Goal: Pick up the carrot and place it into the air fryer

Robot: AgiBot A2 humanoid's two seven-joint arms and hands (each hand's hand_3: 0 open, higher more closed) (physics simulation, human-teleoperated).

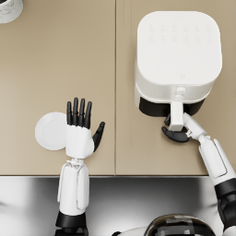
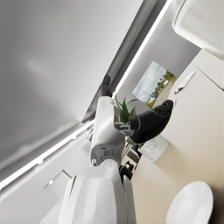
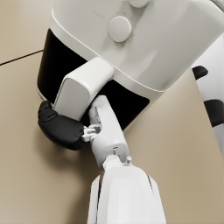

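Observation:
The white air fryer [image 1: 177,50] stands at the back right of the beige counter, its dark drawer front [image 1: 152,107] facing me. My right hand [image 1: 175,133] curls around the drawer's white handle [image 1: 176,113]; in the right wrist view its dark fingers [image 3: 59,127] wrap under the handle [image 3: 81,89]. My left hand [image 1: 80,129] hovers open with fingers spread, over the right edge of a white plate [image 1: 50,131]. I see no carrot in any view.
A marbled white container [image 1: 8,9] sits at the counter's far left corner, also seen in the left wrist view [image 2: 155,148]. The counter's front edge [image 1: 115,175] meets a steel surface [image 1: 120,203] below it. A seam [image 1: 115,83] runs down the counter.

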